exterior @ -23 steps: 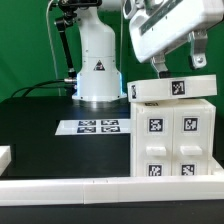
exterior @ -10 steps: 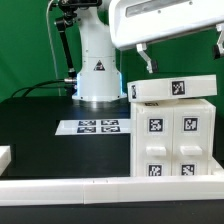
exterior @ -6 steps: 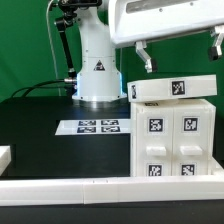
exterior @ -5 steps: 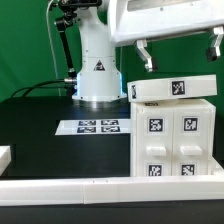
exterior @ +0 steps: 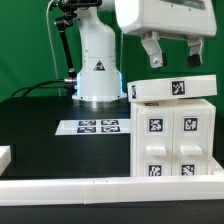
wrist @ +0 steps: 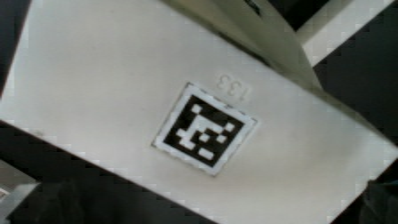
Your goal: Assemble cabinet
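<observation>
White hard plastic made up the cabinet (exterior: 172,128), which stood on the black tabletop (exterior: 60,150) at the exterior view's right. Our fingers (exterior: 173,58) hung spread wide above it, holding nothing. We guessed it was light, stiff and smooth, best held by its top panel's edges.

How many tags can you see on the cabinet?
7 in the exterior view: two on the cabinet's top piece, one partly hidden just beneath it, and four on its front in two rows of two, at and. Other faces may hide more.
</observation>
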`<state>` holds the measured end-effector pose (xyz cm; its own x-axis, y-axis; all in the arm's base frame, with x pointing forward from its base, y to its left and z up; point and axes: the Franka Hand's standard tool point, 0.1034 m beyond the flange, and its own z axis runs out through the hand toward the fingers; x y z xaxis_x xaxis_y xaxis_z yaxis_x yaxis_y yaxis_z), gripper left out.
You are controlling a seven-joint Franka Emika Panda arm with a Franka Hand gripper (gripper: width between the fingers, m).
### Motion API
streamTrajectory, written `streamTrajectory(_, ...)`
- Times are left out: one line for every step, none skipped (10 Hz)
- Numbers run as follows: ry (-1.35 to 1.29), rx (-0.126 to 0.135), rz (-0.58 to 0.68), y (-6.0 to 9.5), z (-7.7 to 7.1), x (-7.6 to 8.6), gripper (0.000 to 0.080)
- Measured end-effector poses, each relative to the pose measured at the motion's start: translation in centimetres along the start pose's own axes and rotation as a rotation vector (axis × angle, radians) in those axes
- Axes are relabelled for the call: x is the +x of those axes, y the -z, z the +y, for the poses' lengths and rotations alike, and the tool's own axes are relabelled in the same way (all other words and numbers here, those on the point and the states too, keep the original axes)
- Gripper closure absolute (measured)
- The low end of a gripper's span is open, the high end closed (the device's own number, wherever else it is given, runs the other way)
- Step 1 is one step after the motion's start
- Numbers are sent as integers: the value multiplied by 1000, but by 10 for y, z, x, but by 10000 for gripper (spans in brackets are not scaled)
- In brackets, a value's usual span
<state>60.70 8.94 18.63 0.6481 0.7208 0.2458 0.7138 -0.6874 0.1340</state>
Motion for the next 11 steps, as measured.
streamTrajectory(132, 2, -32, -2, -3, -2, 3)
streamTrajectory(232, 8, -64, -3, -5, -2, 3)
streamTrajectory(283, 16, -92, -3, -7, -3, 3)
streamTrajectory(396, 23, -138, -3, -9, -2, 3)
streamTrajectory(467, 28, -152, -2, -10, -1, 3)
streamTrajectory(518, 30, -152, -1, -8, -1, 3)
streamTrajectory(625, 35, -157, -2, -6, -3, 3)
streamTrajectory(671, 38, -158, -2, -5, -4, 3)
streamTrajectory(748, 43, -163, -2, -4, -5, 3)
streamTrajectory(780, 52, -172, -5, -1, -5, 3)
streamTrajectory(774, 55, -177, -9, 1, -2, 3)
